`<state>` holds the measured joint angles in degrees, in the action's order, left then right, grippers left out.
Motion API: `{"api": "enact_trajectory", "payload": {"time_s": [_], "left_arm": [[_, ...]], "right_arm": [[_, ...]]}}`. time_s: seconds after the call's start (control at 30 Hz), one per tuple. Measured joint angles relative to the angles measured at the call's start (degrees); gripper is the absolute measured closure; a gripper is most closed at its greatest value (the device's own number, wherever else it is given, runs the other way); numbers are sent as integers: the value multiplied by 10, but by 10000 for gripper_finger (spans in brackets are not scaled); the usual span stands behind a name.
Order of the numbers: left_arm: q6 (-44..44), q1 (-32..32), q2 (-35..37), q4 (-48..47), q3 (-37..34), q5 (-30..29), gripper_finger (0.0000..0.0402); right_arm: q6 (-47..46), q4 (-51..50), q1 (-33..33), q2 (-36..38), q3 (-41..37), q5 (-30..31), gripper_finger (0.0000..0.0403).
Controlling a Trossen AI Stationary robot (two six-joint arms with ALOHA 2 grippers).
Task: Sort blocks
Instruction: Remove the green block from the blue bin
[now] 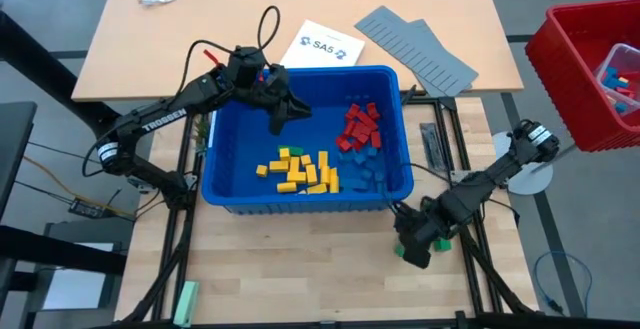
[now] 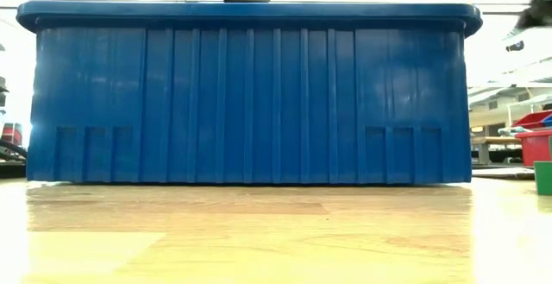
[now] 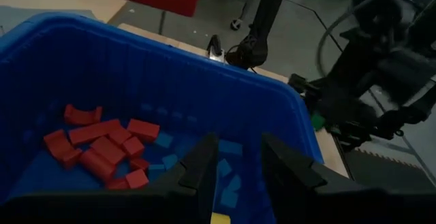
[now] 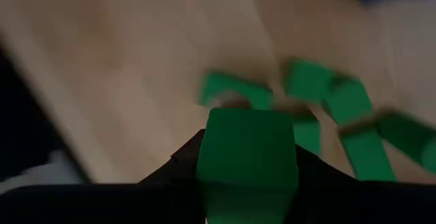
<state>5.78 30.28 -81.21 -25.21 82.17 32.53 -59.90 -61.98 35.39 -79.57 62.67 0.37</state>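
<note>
Right gripper (image 4: 248, 176) lower right of high view, clamped on small green plastic block (image 4: 248, 152); left gripper (image 3: 235, 166) fingers apart, empty, over big blue plastic bin (image 1: 395, 184).

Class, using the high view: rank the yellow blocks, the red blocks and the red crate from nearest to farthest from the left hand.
From the left hand, over the blue bin's back left:
1. Yellow blocks, bin's front middle.
2. Red blocks, bin's right side; only slightly farther.
3. Red crate, off the table's right edge.
</note>
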Motion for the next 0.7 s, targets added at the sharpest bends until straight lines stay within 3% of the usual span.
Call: {"api": "enact_trajectory", "payload": {"time_s": [0.37,0.7], "left_arm": [[-7,0,0,-1,0,0,282],[-11,0,0,-1,0,-3,282]], "right_arm": [[-96,26,21,0,-140,18,265],[-132,-41,17,42,-88,22,201]]}}
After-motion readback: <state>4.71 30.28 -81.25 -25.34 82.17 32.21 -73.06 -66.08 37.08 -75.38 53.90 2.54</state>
